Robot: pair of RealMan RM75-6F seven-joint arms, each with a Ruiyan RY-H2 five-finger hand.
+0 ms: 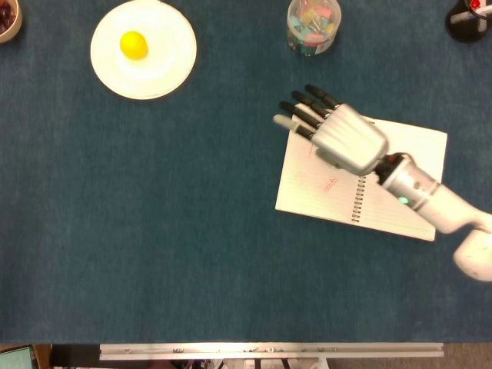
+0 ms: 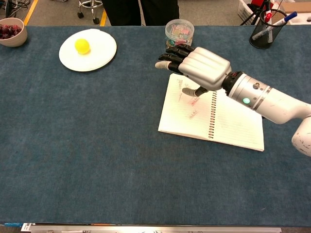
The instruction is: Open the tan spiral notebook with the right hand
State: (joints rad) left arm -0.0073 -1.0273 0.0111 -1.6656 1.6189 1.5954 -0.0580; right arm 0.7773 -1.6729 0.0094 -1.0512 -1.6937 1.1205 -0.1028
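The spiral notebook (image 1: 330, 188) (image 2: 187, 114) lies open flat on the blue table, lined pages up, its wire spine (image 1: 359, 198) (image 2: 212, 114) running down the middle. Red marks show on the left page. My right hand (image 1: 342, 137) (image 2: 199, 68) hovers over the notebook's far left corner, palm down, fingers spread and stretched past the page edge, holding nothing. In the chest view it appears lifted clear of the paper. The left hand is in neither view.
A white plate (image 1: 165, 73) (image 2: 99, 56) with a yellow ball (image 1: 134, 44) (image 2: 81, 46) sits far left. A clear jar of clips (image 1: 313, 25) (image 2: 179, 35) stands just beyond the hand. A mesh pen cup (image 2: 267, 30) is at the far right, a bowl (image 2: 12, 32) at the far left corner.
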